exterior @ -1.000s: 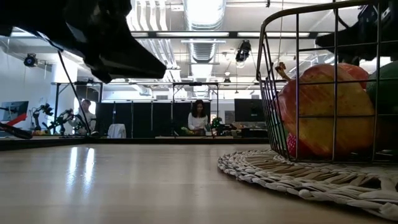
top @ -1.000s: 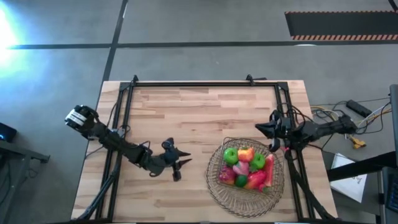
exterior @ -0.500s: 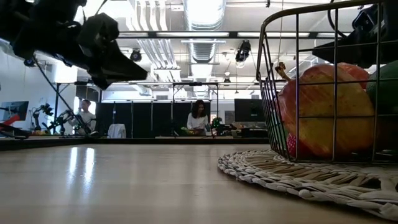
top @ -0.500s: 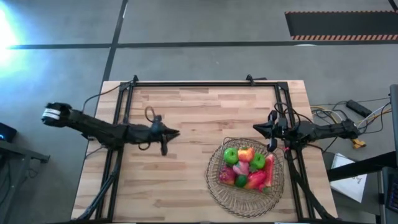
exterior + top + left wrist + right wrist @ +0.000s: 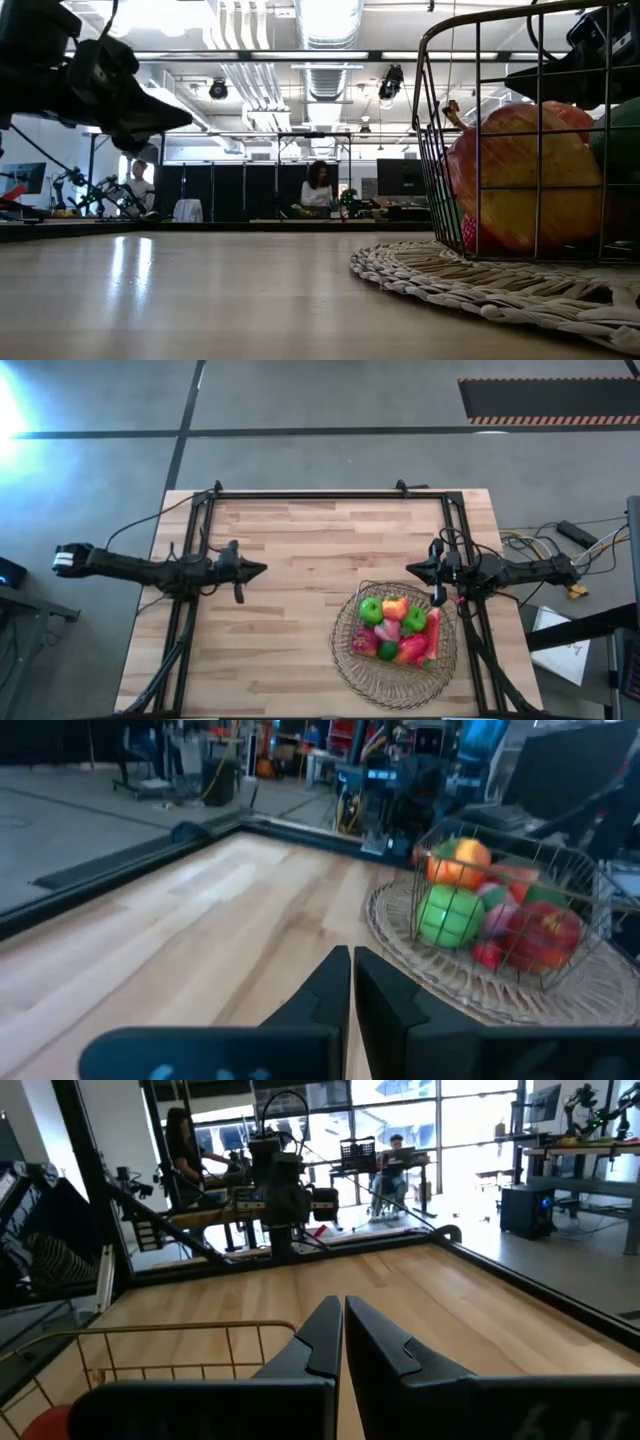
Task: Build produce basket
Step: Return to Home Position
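The copper wire basket (image 5: pixel 395 622) sits on a round woven mat (image 5: pixel 349 660) at the table's right near part. It holds the produce (image 5: pixel 396 628): a green apple, orange, pink and red pieces. The left wrist view shows the basket (image 5: pixel 510 910) with its produce (image 5: pixel 450 915) ahead. My left gripper (image 5: pixel 262 569) (image 5: pixel 352 957) is shut and hovers above the table's left middle, touching nothing. My right gripper (image 5: pixel 410 569) (image 5: pixel 343 1306) is shut, held above the table just beyond the basket's far rim (image 5: pixel 180 1330).
Black frame rails (image 5: pixel 330 494) run along the table's far, left and right edges. Bare wood (image 5: pixel 310 550) lies between the two grippers. Cables (image 5: pixel 540 545) trail off the right side. People (image 5: pixel 320 188) sit in the room beyond.
My left arm has drawn back from near the basket toward the table's left edge and somewhat toward the far edge, straightening out level. The right arm has kept still, and the basket and produce have not moved.
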